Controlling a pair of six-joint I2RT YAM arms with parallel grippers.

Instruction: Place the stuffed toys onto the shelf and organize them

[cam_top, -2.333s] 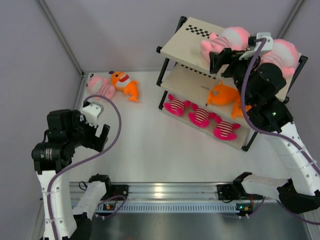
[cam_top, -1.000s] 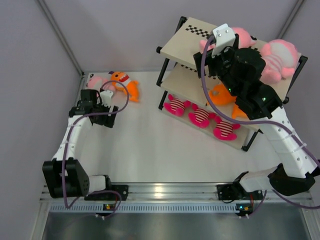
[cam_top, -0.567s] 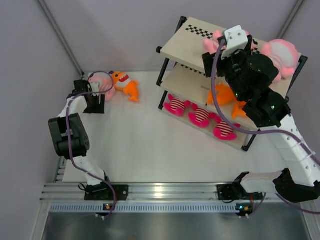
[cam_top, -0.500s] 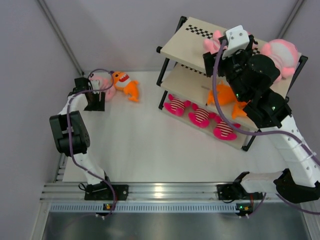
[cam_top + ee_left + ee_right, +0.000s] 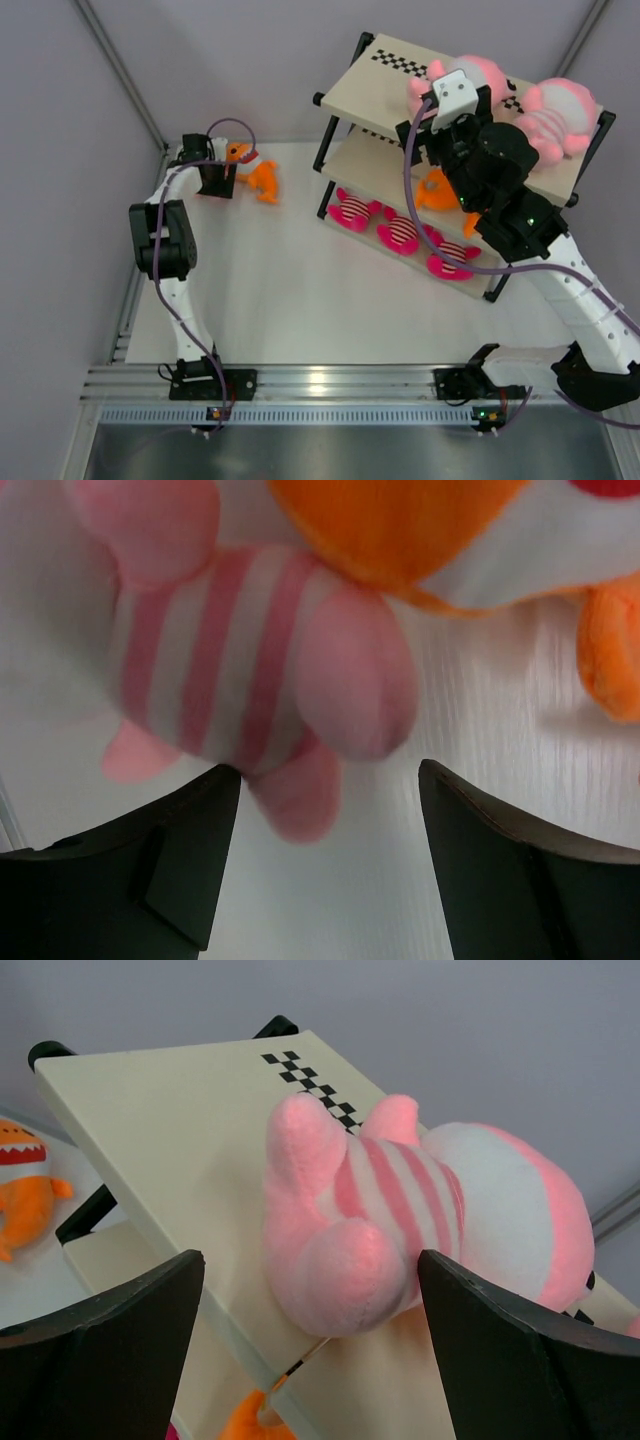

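Well left of the shelf [image 5: 370,95], on the white table [image 5: 300,300], the left gripper [image 5: 328,780] hangs over a pink striped plush [image 5: 240,670]. Its fingers [image 5: 190,860] are spread wide, with one pink foot poking between the tips and nothing pinched. An orange fish [image 5: 258,175] lies against that plush on the side nearer the shelf. On the shelf's bottom board sit three magenta plushes [image 5: 400,235] in a row. On the middle board is a second orange fish [image 5: 440,190], partly behind the right arm. On the top board two more pink plushes lie side by side. The right gripper [image 5: 310,1260] faces the left-hand one [image 5: 420,1220], fingers parted either side of it and not squeezing — whether they touch it I cannot tell.
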